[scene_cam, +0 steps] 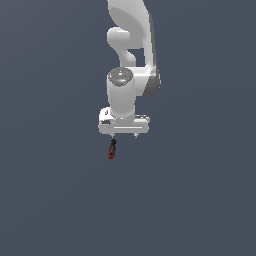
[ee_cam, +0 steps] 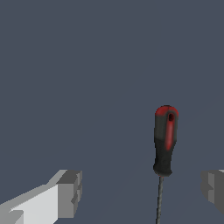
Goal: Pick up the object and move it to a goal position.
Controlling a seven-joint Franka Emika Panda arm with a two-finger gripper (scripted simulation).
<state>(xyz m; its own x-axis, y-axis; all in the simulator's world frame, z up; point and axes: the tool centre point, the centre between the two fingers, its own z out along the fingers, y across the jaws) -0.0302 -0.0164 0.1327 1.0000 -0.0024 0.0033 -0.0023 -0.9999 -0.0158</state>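
The object point(scene_cam: 112, 149) is a slim screwdriver with a red and black handle. It lies on the flat grey surface just in front of the hand, below the finger on the exterior view's left. In the wrist view its handle point(ee_cam: 166, 140) and thin dark shaft point(ee_cam: 160, 201) lie between the two fingers, closer to one of them. My gripper point(scene_cam: 124, 135) is open, its grey fingertips point(ee_cam: 71, 192) wide apart around the shaft and touching nothing. The shaft's tip runs out of the wrist view. No goal marker shows.
The white arm point(scene_cam: 131, 55) rises behind the hand toward the exterior view's top edge. A plain dark grey surface point(scene_cam: 50, 200) fills everything else in both views.
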